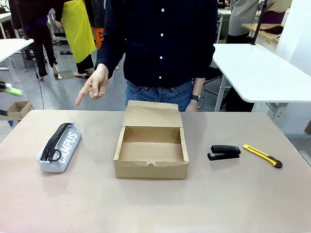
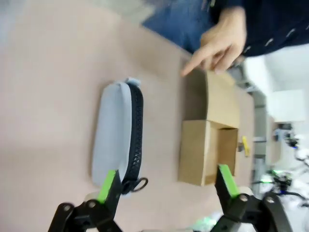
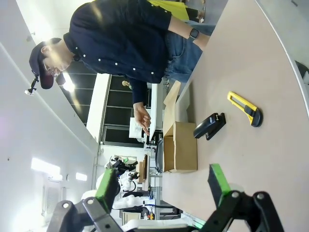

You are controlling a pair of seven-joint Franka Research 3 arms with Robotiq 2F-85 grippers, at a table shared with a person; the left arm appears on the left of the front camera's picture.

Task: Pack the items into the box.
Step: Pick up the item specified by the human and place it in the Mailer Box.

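The grey "CAMPUS" zip pouch (image 1: 59,147) lies left of the open brown box (image 1: 151,145), whose flap lid stands up at the back. To the box's right rests the black stapler (image 1: 224,152). In the left wrist view my left gripper (image 2: 167,183) hovers open above the table, with the pouch (image 2: 113,133) and the box (image 2: 207,145) ahead of it. One of its green pads (image 1: 12,90) pokes in at the front view's left edge. My right gripper (image 3: 162,186) is open too, raised off the table, with the stapler (image 3: 210,125) and box (image 3: 179,147) beyond it.
A yellow-and-black utility knife (image 1: 262,156) lies right of the stapler. The person stands behind the box, one hand (image 1: 92,87) pointing down toward the pouch's side of the table. A small tan carton (image 1: 18,109) sits beyond the table's far left corner.
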